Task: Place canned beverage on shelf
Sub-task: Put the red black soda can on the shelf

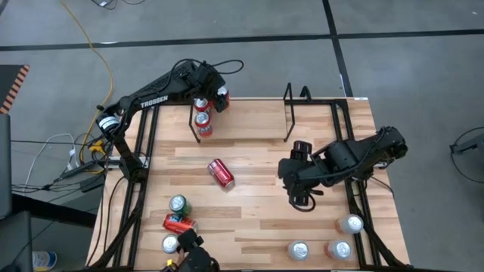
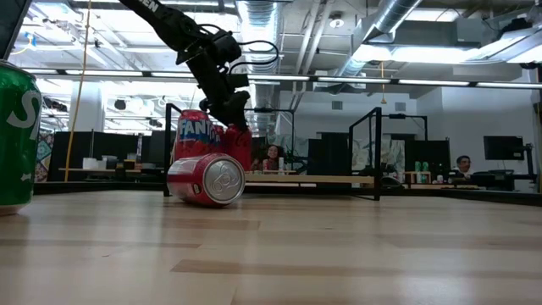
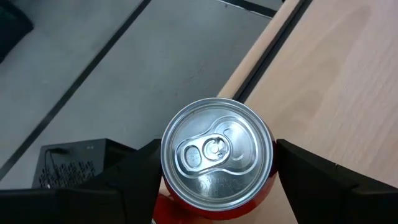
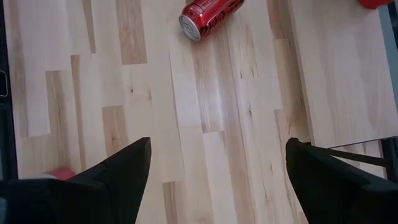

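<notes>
My left gripper (image 1: 219, 97) is at the table's far left corner, shut on a red can (image 3: 216, 158) whose silver top faces the wrist camera. Beside it, two red cans (image 1: 201, 115) stand at the left end of the black wire shelf (image 1: 289, 113); one reads FANTA (image 2: 199, 131) in the low view. Another red can (image 1: 221, 172) lies on its side mid-table. My right gripper (image 1: 302, 198) hangs open above the bare wood on the right, its fingers (image 4: 118, 180) wide apart with nothing between them. My left gripper pinches the red can's side wall (image 3: 264, 190) just below its top rim, one finger on each side. The fingers slant down toward the table's far edge. The can's top is tipped toward the wrist; its lower part is hidden, so I cannot tell whether it rests on anything.
Near the left front stand a green can (image 1: 178, 204) and a silver-topped can (image 1: 170, 243), with a red can (image 1: 178, 222) lying between them. Three more cans (image 1: 339, 249) stand at the right front. Black rails (image 1: 144, 151) edge the table. People sit in the room beyond (image 2: 273, 157).
</notes>
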`<state>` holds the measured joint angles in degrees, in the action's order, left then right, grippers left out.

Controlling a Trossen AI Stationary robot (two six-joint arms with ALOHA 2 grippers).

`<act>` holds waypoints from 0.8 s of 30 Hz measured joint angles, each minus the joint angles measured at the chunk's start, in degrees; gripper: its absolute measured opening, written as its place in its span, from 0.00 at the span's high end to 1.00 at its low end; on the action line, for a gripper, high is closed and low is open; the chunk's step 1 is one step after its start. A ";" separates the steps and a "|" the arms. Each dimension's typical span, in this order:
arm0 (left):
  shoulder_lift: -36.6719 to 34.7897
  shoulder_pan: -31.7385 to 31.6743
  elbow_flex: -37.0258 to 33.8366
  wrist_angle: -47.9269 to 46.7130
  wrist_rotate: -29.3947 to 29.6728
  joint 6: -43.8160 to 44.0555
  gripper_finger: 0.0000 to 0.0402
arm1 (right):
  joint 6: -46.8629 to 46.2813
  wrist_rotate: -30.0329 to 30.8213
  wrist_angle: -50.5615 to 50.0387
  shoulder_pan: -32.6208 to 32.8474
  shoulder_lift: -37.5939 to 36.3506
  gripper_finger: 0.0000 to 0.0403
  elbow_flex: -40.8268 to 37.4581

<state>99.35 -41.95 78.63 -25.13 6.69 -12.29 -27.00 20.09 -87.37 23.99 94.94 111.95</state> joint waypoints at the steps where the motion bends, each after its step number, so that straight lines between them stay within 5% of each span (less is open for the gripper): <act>1: 0.00 0.00 0.00 -0.04 0.11 0.10 0.34 | -0.02 -0.01 0.00 -0.02 0.00 0.14 -0.01; 14: 0.04 -0.33 0.00 -1.11 3.20 2.27 0.34 | -0.04 -0.02 0.00 -0.01 0.00 0.14 -0.01; 24: 0.04 -0.39 0.00 -1.53 -4.13 3.27 0.34 | -0.04 -0.03 0.00 0.00 0.00 0.14 -0.01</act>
<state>99.39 -42.35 78.63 -26.66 2.56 -9.02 -27.05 20.05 -87.37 23.99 94.94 111.94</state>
